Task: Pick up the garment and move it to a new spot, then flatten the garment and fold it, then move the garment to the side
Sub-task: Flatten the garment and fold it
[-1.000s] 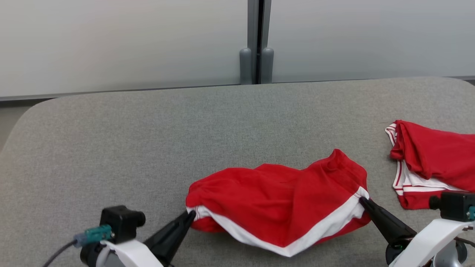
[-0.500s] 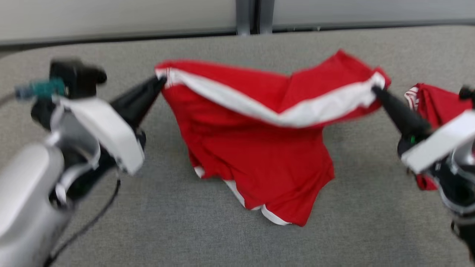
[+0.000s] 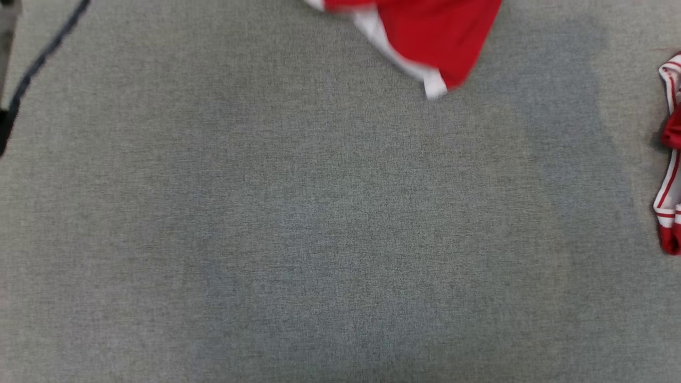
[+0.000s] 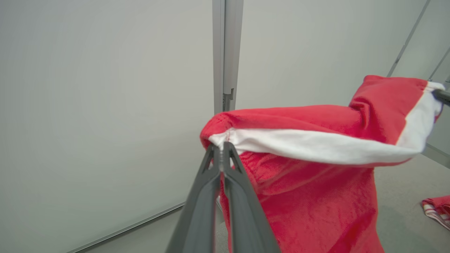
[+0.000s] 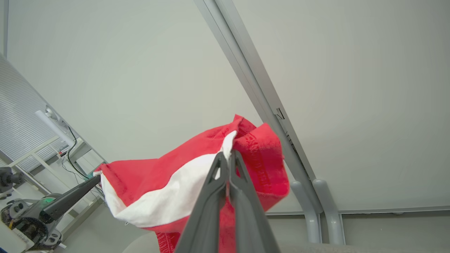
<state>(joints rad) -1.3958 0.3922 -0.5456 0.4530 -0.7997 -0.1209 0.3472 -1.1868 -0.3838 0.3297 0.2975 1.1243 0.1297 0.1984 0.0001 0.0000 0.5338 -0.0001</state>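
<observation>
The garment is a pair of red shorts with a broad white band, held up in the air and stretched between both grippers. My left gripper is shut on one corner of the white band. My right gripper is shut on the opposite corner; its tip also shows in the left wrist view. In the head view the garment's lower hem hangs blurred at the top edge, above the grey table.
A second red and white garment lies at the table's right edge, also seen in the left wrist view. A dark cable crosses the head view's top left corner. Pale wall panels and a grey post stand behind the table.
Both grippers have lifted the garment off the table and high up. The head camera has tilted down, so the arms have left its picture and the hem alone remains at the top.
</observation>
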